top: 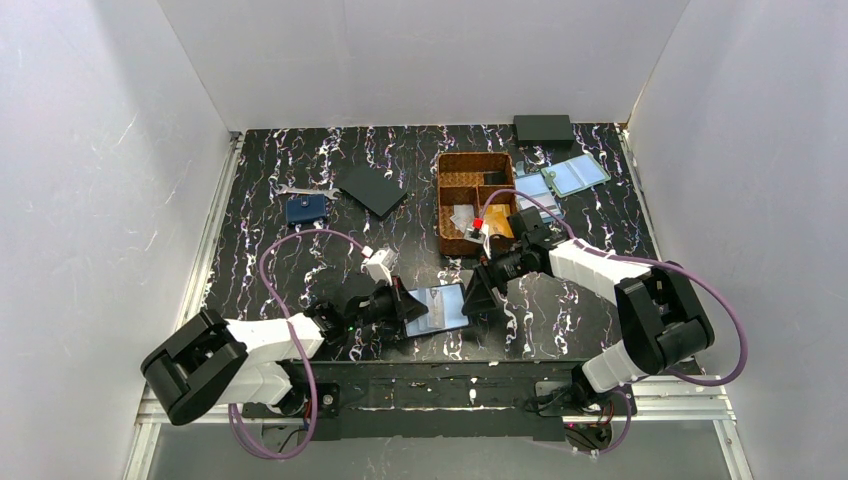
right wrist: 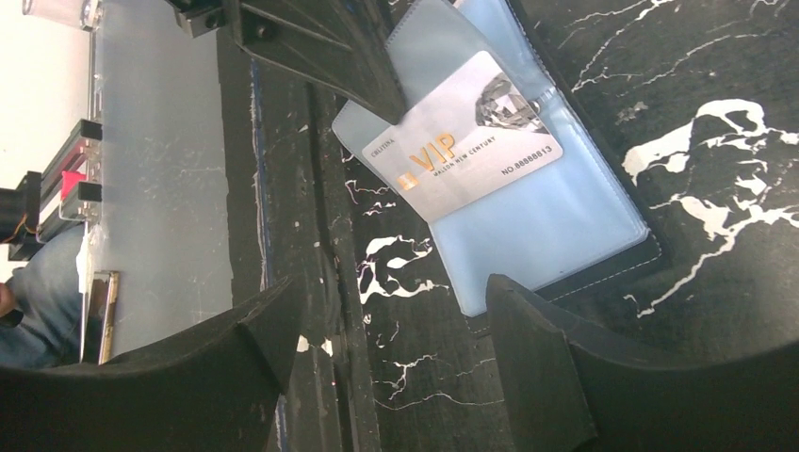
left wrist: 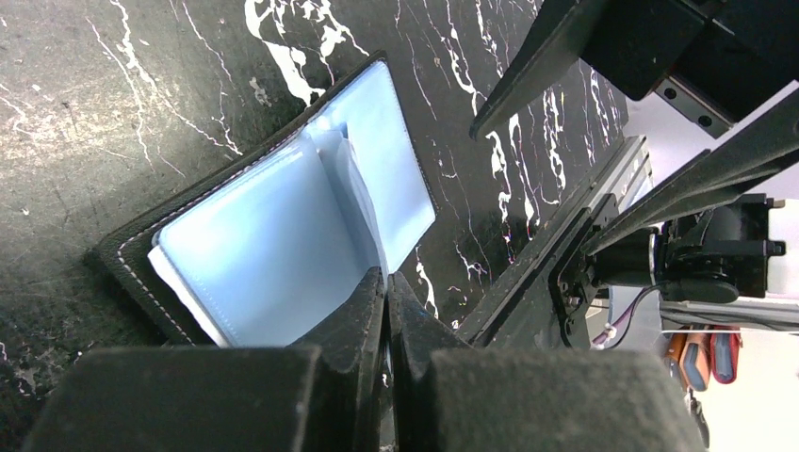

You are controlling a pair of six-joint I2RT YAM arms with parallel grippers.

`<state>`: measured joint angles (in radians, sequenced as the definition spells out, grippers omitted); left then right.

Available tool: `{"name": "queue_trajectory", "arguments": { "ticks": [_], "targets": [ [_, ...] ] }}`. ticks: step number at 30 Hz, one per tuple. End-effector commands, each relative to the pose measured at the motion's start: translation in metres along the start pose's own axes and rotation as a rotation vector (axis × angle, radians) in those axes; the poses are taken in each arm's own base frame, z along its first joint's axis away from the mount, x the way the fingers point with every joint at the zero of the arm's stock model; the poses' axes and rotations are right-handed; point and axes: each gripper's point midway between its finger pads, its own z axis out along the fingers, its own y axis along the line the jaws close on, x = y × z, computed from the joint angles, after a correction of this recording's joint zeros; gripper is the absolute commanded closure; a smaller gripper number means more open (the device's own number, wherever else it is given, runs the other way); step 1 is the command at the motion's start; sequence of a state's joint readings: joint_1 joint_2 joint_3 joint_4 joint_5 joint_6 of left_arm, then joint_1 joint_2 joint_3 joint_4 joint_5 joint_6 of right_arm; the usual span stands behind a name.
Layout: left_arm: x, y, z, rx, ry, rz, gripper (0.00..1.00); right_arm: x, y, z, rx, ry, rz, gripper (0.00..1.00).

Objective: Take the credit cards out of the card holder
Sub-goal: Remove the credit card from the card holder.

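The card holder (top: 441, 309) lies open near the table's front edge, with pale blue sleeves and a black rim. It shows in the left wrist view (left wrist: 254, 254) and in the right wrist view (right wrist: 565, 217). My left gripper (top: 408, 305) (left wrist: 387, 282) is shut on the edge of a thin clear sleeve leaf of the holder. A silver VIP credit card (right wrist: 471, 141) sticks partly out of a sleeve. My right gripper (top: 482, 293) (right wrist: 396, 325) is open and empty, just off the holder's right edge, apart from the card. An orange-gold card (top: 500, 226) lies in the basket.
A brown woven basket (top: 442, 200) stands behind the right gripper. Two pale blue holders (top: 562, 180) lie at the back right, a black box (top: 543, 128) behind them. A navy wallet (top: 305, 210) and a flat black square (top: 372, 188) lie at the back left.
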<state>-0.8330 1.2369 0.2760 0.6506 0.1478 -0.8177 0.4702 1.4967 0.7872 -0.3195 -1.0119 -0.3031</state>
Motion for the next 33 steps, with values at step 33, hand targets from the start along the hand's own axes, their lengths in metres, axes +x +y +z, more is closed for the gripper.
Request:
{"name": "queue_trajectory", "arguments": {
  "ticks": [33],
  "targets": [
    [0.028, 0.009, 0.044, 0.107, 0.108, -0.245, 1.00, 0.019, -0.022, 0.011, 0.044, 0.018, 0.161, 0.19]
  ]
}}
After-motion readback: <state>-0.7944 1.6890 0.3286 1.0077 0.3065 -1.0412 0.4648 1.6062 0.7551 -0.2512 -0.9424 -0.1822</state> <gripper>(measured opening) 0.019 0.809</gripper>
